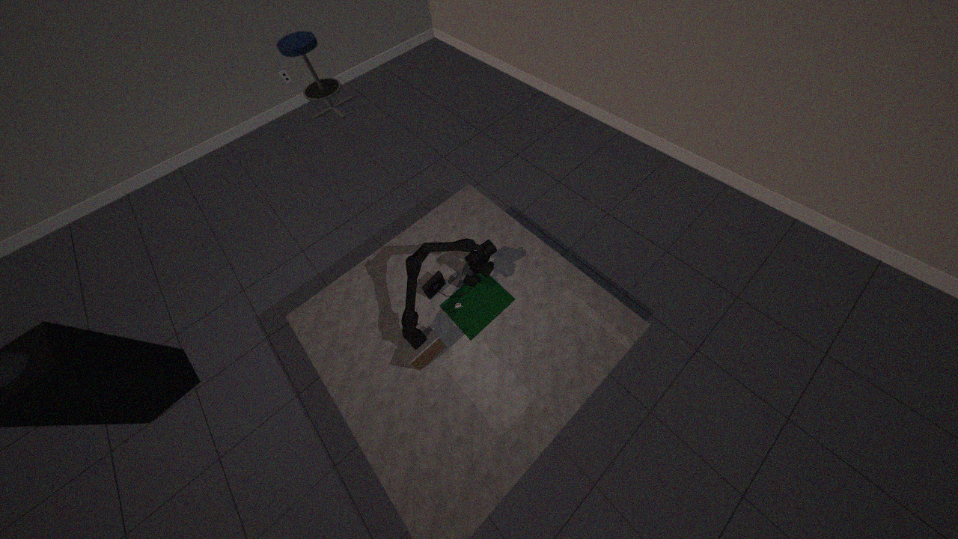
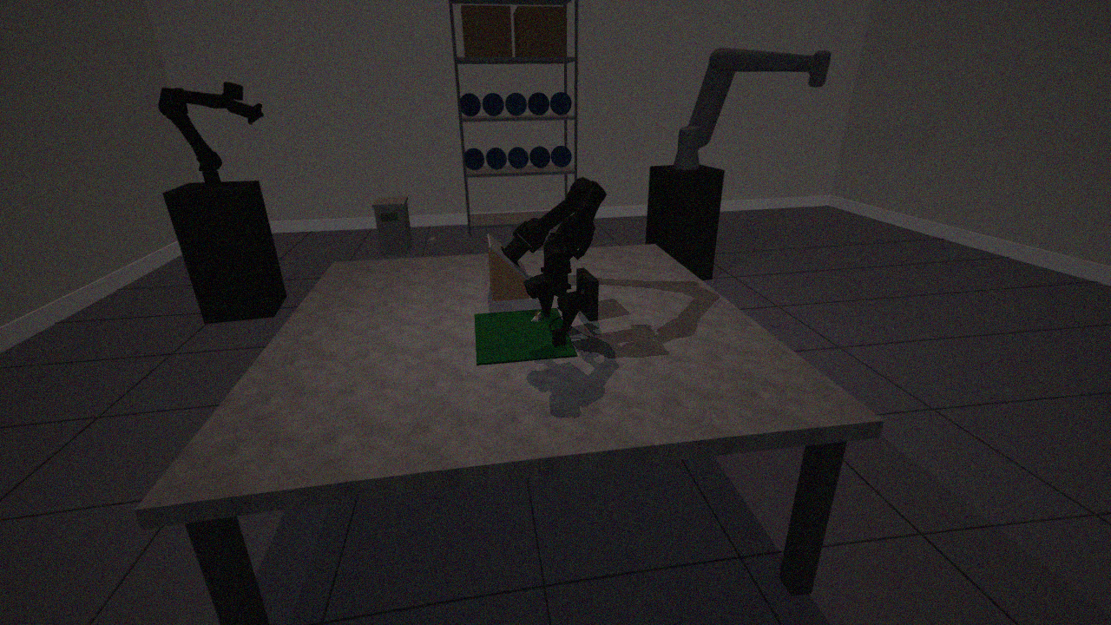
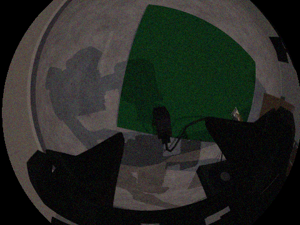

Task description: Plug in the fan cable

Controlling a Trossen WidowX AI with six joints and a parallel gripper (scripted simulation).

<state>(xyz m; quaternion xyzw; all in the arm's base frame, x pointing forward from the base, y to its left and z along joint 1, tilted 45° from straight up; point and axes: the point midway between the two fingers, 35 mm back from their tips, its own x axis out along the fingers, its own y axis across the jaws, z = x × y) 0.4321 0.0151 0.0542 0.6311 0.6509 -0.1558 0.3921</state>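
The green board (image 1: 483, 314) (image 2: 501, 342) (image 3: 194, 62) lies flat on the table. The small pale fan header (image 1: 458, 305) (image 2: 536, 317) (image 3: 236, 114) stands near its edge, beside the right fingertip in the wrist view. The dark plug (image 3: 162, 122) lies over the board's near edge, off the header, its black cable (image 3: 187, 125) curving towards the right finger. My gripper (image 3: 165, 129) (image 2: 555, 319) is open and empty, low over that edge; in the wrist view the plug shows between the spread fingertips. Whether a finger touches it is not visible. In the top view the arm hides the fingertips.
The dark upright fan block (image 1: 434, 284) (image 2: 592, 295) (image 3: 214, 181) stands close beside the board and the right finger. A brown wedge (image 1: 428, 353) (image 2: 506, 281) (image 3: 274, 101) stands past the board by the arm's base. The arm's shadow falls across the board's edge.
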